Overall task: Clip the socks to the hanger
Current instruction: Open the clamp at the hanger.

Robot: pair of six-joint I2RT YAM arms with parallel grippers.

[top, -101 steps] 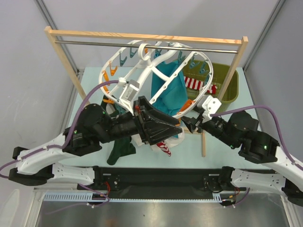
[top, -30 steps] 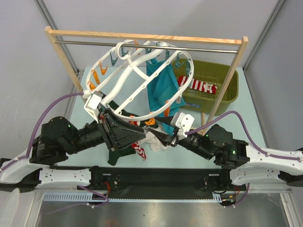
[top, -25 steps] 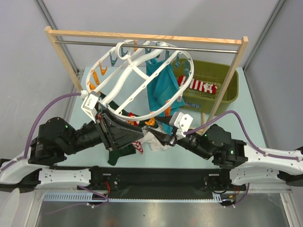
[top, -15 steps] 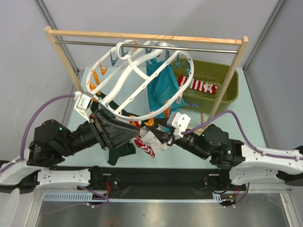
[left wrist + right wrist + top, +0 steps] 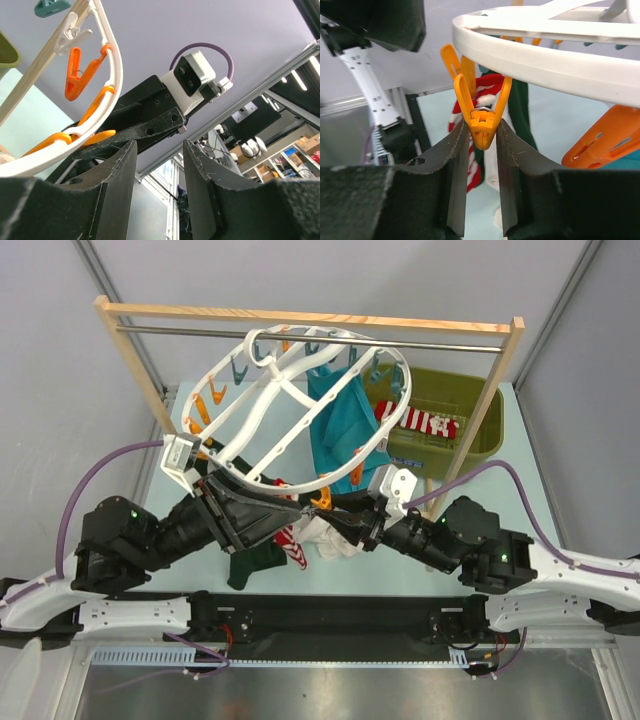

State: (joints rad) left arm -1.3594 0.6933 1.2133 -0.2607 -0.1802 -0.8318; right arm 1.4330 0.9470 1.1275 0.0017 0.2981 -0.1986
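Note:
The hanger [image 5: 300,410] hangs tilted from the rod, with a teal garment [image 5: 345,420] clipped to it. My right gripper [image 5: 345,520] reaches under the near rim; in the right wrist view [image 5: 482,131] its fingers press both sides of an orange clip [image 5: 482,125] hanging from the hanger rim [image 5: 545,60]. A striped sock [image 5: 293,545] hangs low just behind that clip [image 5: 477,172]. My left gripper [image 5: 285,515] is beside it; in the left wrist view [image 5: 159,150] its jaws stand apart with nothing between them. A second sock [image 5: 425,423] lies in the green bin.
The wooden rack with its metal rod [image 5: 310,318] spans the back. An olive-green bin [image 5: 480,440] stands at the back right. A dark green garment [image 5: 255,555] and a white cloth [image 5: 325,535] lie on the table under the grippers. Orange clips [image 5: 80,70] hang on the rim.
My right gripper has moved left and closed around the orange clip on the near rim. My left arm has shifted left, and the striped sock still hangs by its tip.

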